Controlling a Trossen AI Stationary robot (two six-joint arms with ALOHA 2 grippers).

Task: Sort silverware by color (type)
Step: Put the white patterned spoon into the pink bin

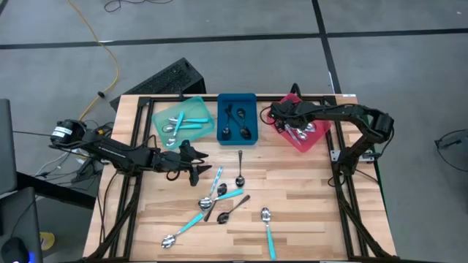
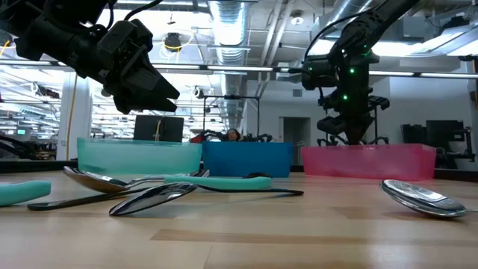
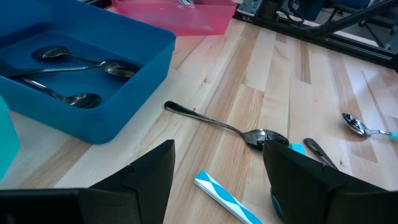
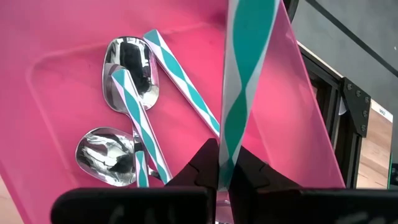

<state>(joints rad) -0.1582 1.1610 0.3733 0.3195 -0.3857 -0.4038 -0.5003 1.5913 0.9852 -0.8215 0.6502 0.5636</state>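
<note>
Loose spoons (image 1: 219, 203) lie on the near middle of the wooden table (image 1: 307, 197). The right gripper (image 4: 219, 177) pinches a teal-striped spoon (image 4: 245, 74) over the red tray (image 1: 313, 139) at the far right (only its wrist view shows this). The left gripper (image 1: 199, 172) hangs partly open by the teal tray (image 1: 157, 117). The low view shows ceiling pipes.

My right claw (image 4: 225, 180) is black, w/ a teal-and-white diagonal-striped spoon handle (image 4: 247, 74) in it. Pink tray (image 4: 56, 37) has spoons (image 4: 127, 62) w/ shiny silver bowls, same teal/white stripes. Blue tray (image 3: 134, 74) holds dark spoons (image 3: 74, 98). Teal tray (image 1: 162, 117) is pale, see-through. Bench (image 3: 249, 81) is light wood, striped planks. My left claw (image 3: 217, 180) is black too.
</note>
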